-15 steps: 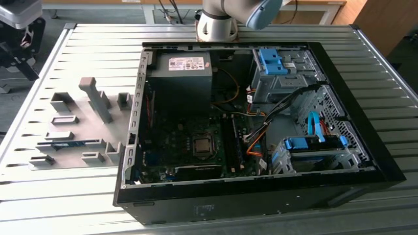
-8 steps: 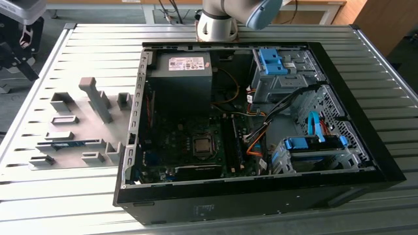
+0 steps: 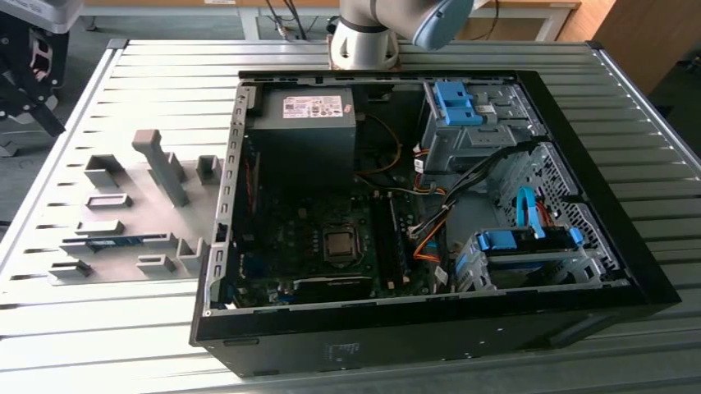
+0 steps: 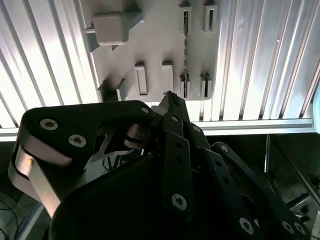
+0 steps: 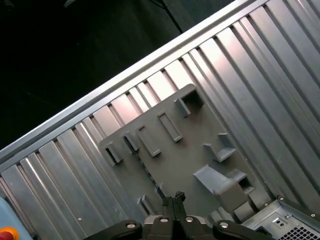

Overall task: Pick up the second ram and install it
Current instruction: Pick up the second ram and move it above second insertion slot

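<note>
Claw (image 5: 173,197) pinched closed, hovering above second ram (image 3: 115,243)

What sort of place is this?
Probably a robotics lab or test workshop: a robot arm stands at a slatted metal table, with an open computer case and a grey fixture plate laid out on it.

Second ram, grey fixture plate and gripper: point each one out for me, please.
second ram (image 3: 110,243): exterior view, middle of the blue-green board.
grey fixture plate (image 3: 140,222): exterior view, bare patch of its flat surface.
gripper (image 5: 174,199): first wrist view, midway between its fingertips.
</note>
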You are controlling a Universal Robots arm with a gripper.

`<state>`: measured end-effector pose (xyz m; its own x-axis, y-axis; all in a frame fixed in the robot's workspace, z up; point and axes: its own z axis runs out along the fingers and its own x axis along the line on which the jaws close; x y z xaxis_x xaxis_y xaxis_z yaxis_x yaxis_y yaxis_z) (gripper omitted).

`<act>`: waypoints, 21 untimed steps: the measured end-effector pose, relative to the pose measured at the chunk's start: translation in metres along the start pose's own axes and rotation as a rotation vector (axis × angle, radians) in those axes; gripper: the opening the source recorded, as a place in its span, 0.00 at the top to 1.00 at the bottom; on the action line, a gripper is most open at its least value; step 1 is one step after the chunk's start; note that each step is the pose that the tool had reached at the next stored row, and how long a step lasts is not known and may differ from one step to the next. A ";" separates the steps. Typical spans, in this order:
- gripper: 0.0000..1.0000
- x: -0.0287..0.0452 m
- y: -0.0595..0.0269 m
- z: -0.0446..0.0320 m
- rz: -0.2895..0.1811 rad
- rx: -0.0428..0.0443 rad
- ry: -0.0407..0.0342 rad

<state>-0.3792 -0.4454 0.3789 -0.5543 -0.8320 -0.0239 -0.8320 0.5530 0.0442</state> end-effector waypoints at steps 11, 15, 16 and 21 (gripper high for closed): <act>0.90 0.0018 0.0021 0.0011 -0.064 -0.0010 0.0033; 0.90 0.0018 0.0021 0.0010 -0.064 -0.0010 0.0034; 0.90 0.0018 0.0021 0.0011 -0.064 -0.0010 0.0034; 0.90 0.0021 0.0021 0.0011 -0.078 -0.0013 0.0040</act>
<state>-0.3822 -0.4459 0.3778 -0.4879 -0.8726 -0.0233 -0.8725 0.4866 0.0436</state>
